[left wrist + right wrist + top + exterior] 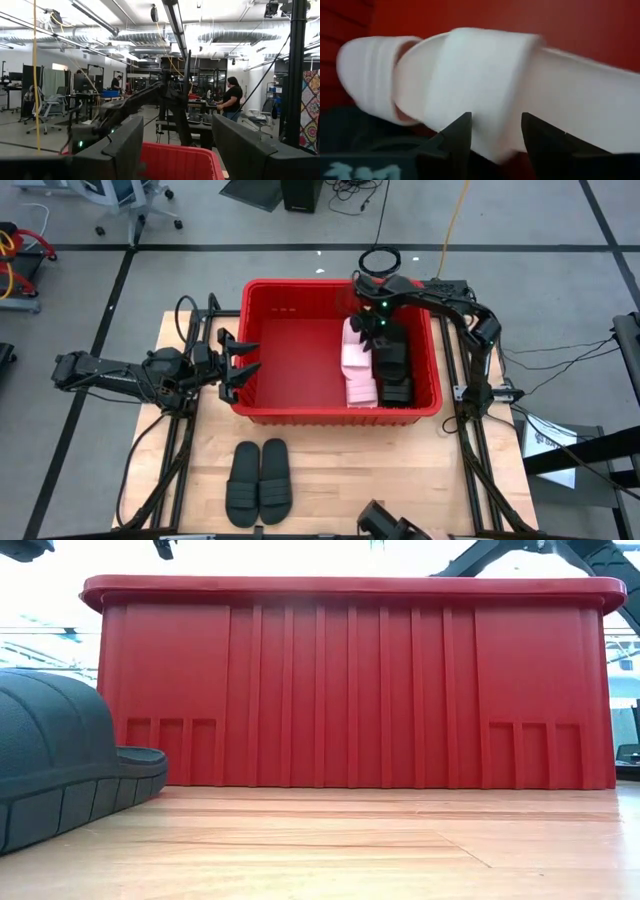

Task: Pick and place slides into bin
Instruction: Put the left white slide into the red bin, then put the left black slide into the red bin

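A: Bin (300,408) sits mid-frame in the high view, red, with pale pink slides (356,365) and black slides (393,370) lying along its right side. What is the step in hand?

B: Judging by the layout, the right gripper (378,322) is setting a pale slide down inside the bin, or letting go of it. It hangs over the bin's upper right part, right above that pile.

A: How should it be done well?

B: Spread the fingers fully and lift straight up, so the tips do not drag the strap and tip the slide onto the rim. Then clear the bin wall before swinging away.

A: And the fingers now?

B: In the right wrist view the gripper (492,131) stands narrowly parted, its 2 tips against the white strap (480,75). Whether they pinch it or merely rest on it I cannot tell.

A: The other arm?

B: The left gripper (240,366) waits at the bin's left rim, fingers spread wide, holding nothing.

A: What is left?

B: 2 black slides on the table (259,482) lie side by side, lower left of centre, well apart from both grippers
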Robot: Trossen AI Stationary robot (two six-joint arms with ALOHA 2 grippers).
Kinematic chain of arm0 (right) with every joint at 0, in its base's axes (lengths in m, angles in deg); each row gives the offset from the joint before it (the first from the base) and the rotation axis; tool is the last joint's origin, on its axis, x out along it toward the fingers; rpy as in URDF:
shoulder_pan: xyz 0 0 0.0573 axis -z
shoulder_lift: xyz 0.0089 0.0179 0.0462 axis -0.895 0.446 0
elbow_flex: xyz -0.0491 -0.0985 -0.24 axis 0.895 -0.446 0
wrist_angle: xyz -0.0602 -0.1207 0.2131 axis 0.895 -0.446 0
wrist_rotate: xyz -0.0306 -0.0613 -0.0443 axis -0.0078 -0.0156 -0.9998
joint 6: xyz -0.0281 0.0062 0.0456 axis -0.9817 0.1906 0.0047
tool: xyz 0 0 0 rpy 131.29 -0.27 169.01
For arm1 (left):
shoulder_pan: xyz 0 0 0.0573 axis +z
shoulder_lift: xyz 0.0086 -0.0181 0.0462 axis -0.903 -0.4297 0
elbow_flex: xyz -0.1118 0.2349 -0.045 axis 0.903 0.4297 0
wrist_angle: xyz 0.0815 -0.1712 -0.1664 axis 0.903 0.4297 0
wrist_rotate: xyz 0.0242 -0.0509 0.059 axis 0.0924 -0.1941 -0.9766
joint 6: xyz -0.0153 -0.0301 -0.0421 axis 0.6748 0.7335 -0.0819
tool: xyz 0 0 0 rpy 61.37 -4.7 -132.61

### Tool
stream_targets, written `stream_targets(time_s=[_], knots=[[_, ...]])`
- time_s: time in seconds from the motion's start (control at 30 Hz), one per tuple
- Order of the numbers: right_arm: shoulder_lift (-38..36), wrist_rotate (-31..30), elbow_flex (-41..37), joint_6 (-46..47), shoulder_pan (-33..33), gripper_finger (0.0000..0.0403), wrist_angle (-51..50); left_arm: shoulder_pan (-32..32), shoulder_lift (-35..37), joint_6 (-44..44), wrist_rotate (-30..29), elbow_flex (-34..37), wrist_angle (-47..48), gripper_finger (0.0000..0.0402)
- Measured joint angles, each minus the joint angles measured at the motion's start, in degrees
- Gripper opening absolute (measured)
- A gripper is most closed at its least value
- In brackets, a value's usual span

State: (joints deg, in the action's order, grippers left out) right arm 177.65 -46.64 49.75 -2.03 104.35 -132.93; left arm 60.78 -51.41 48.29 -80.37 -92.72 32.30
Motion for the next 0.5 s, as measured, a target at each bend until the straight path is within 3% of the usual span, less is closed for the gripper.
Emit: stream_targets(time_s=[0.5], knots=[[-13.5, -10.2, 0.0, 8.9, -0.1, 0.016, 15.1, 0.0, 0.0, -0.1, 0.4, 0.0, 0.7, 0.0241]])
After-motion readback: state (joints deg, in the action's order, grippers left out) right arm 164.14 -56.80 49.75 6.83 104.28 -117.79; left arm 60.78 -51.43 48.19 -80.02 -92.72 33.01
